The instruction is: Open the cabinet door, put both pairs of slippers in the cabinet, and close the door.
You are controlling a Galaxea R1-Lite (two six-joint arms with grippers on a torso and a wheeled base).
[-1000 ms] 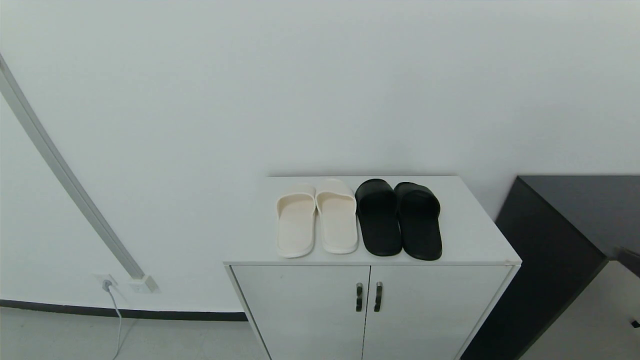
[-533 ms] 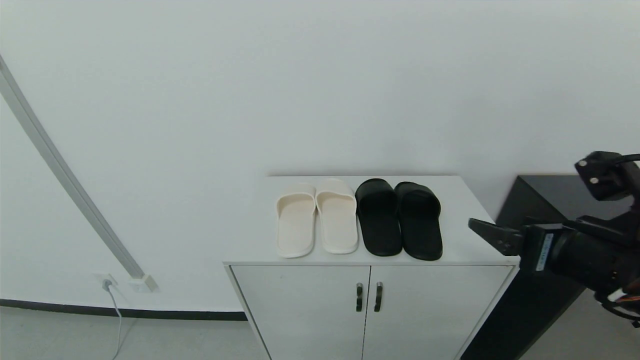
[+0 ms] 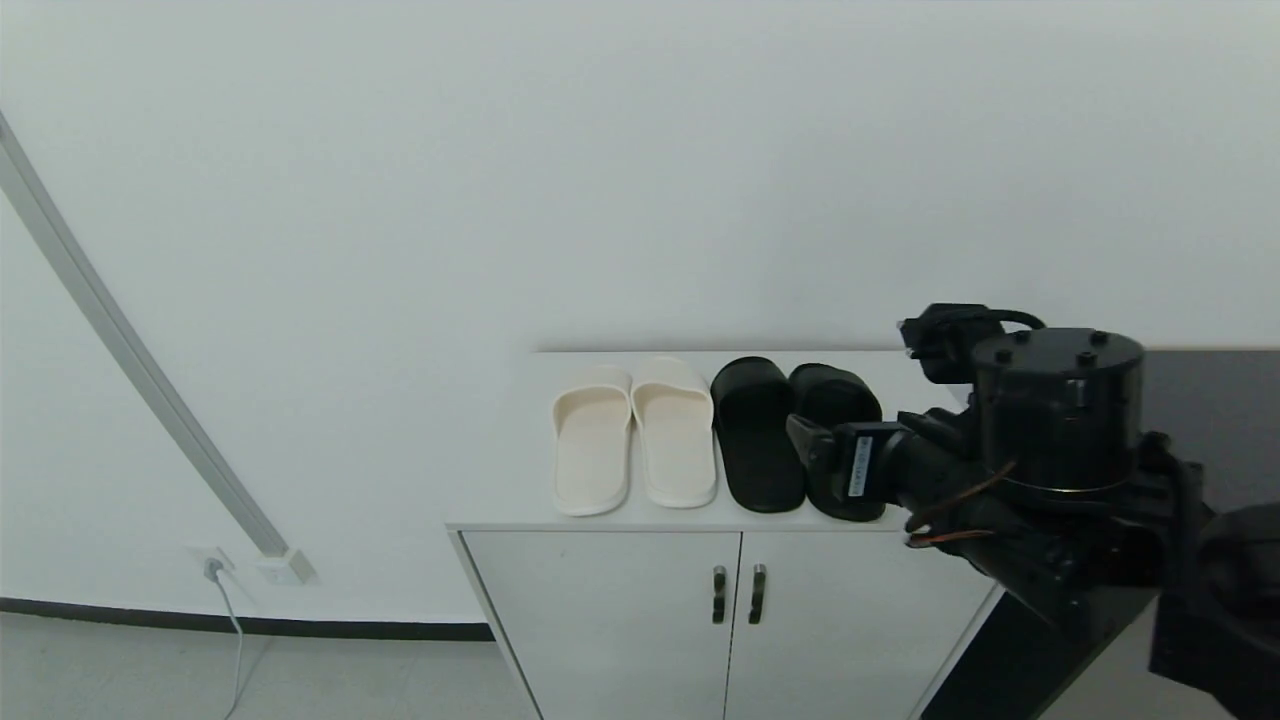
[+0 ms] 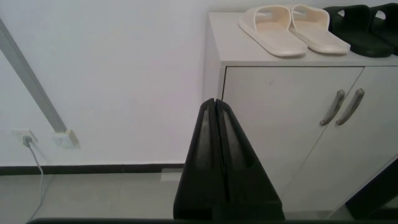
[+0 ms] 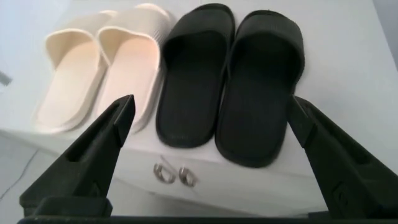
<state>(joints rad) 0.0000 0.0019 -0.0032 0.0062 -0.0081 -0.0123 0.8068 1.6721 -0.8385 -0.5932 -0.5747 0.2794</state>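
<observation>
A: Where were the slippers?

B: On top of the white cabinet (image 3: 530,450) — the cream slippers (image 3: 635,440) on the left, the black slippers (image 3: 757,440) just beside them on the right, all four with toes to the wall and heels near the front edge. Both doors (image 3: 600,620) were closed, the two handles (image 3: 737,593) side by side at the middle seam.

A: And the right arm?

B: The right arm (image 3: 1060,420) was extended from the right at about the height of the cabinet top, crossing its right front corner. The right gripper (image 5: 211,106) pointed at the right-hand black slipper, fingers spread wide and empty; from the wrist camera the black pair sat between them. Whether a fingertip touched the slipper, I couldn't tell.

A: The left one?

B: The left gripper (image 4: 215,106) was off the cabinet's left front, apart from it — fingers pressed flat together with nothing between them, pointed toward the cabinet's left edge.

A: Anything else around?

B: A wall socket (image 3: 213,568) with a cable near the floor, a grey conduit (image 3: 130,350) slanting up the wall above it, and a black unit (image 3: 1210,390) just right of the cabinet.
</observation>
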